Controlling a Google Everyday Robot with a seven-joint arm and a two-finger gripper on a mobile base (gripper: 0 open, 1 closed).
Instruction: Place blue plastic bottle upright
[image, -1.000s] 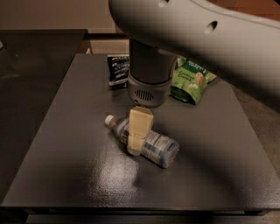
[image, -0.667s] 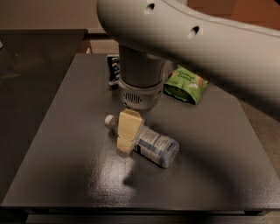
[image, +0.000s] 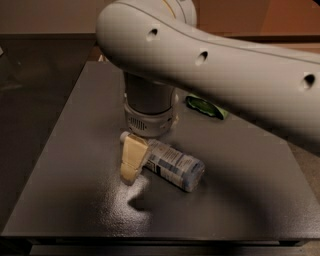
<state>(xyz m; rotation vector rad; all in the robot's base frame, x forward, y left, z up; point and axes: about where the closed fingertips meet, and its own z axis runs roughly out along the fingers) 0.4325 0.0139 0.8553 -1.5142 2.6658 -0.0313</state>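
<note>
The bottle (image: 172, 164) lies on its side mid-table (image: 75, 150), clear plastic with a pale blue-and-white label, cap end pointing left. The gripper (image: 131, 165) stands at its neck; whether it grasps the bottle cannot be told. A green pouch (image: 205, 107) lies behind, partly under the arm (image: 225, 65).

The tan gripper (image: 132, 161) at the end of the thick pale grey robot arm (image: 210, 65) sits at the cap end of the small, clear blue plastic bottle (image: 175, 164) lying on its side, covering its neck and part of its white cap; the label's print is too small to read. Behind the bottle, the arm hides all but a sliver of a green snack pouch (image: 206, 108), and the arm itself runs off the top and right edges.
</note>
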